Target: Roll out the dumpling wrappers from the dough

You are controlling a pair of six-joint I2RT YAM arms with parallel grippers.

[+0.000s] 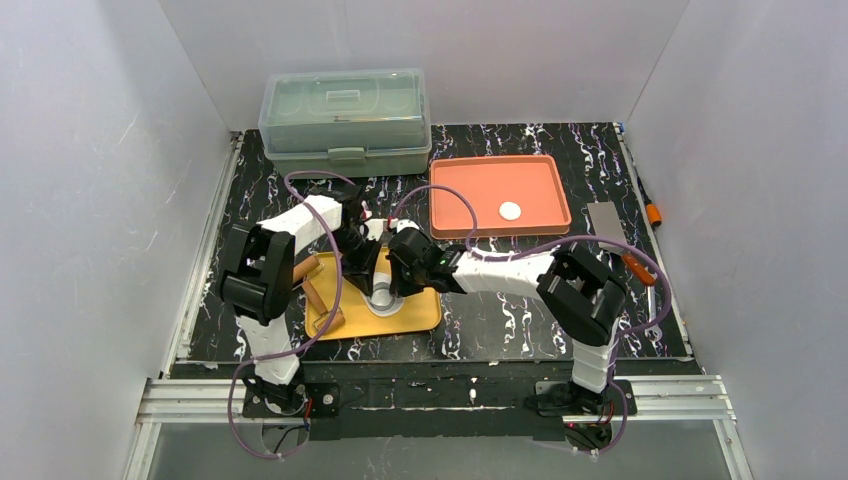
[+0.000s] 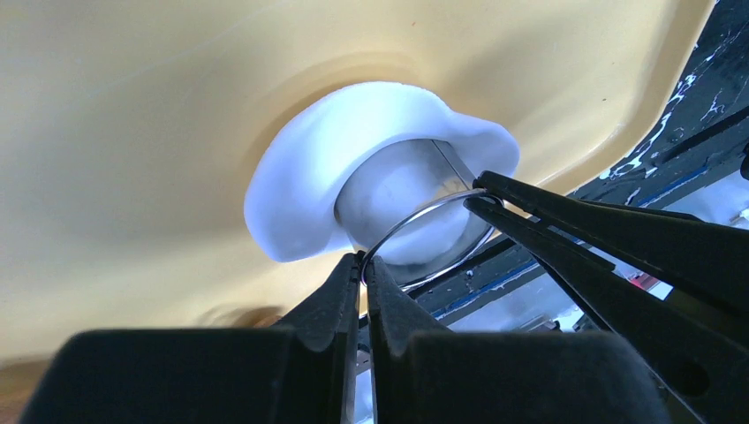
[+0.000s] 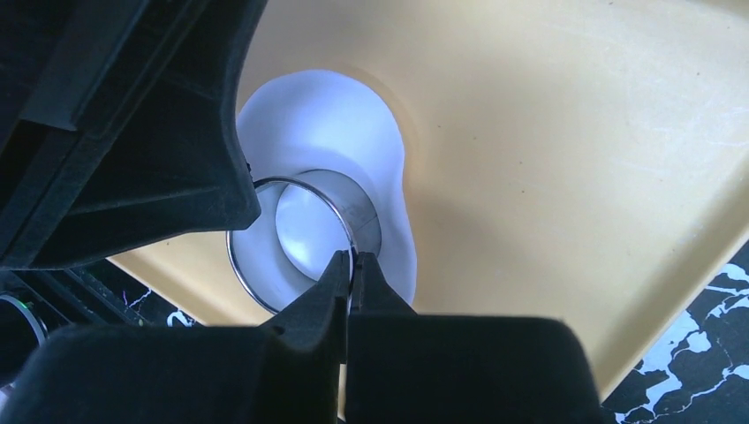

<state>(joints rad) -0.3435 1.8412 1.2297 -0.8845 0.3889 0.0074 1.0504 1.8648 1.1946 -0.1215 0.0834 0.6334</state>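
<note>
The dough point(image 1: 384, 303) lies as a flat white sheet on the yellow board point(image 1: 422, 314). A small metal ring point(image 1: 383, 294) stands in it, with white dough showing inside the ring point(image 3: 305, 231). My left gripper point(image 2: 364, 259) is shut on the ring's rim point(image 2: 430, 212), above the dough point(image 2: 296, 185). My right gripper point(image 3: 351, 257) is shut on the opposite side of the ring's rim point(image 3: 237, 274), over the dough point(image 3: 327, 115). Both meet over the board in the top view, left gripper point(image 1: 371, 283), right gripper point(image 1: 397, 283). One dumpling wrapper point(image 1: 510, 210) lies in the orange tray point(image 1: 455, 205).
A wooden rolling pin point(image 1: 322, 298) and a second wooden stick point(image 1: 304, 267) lie at the board's left. A lidded clear green box point(image 1: 345, 115) stands at the back. Orange-handled tools point(image 1: 638, 268), one a grey metal spatula, lie at the right edge.
</note>
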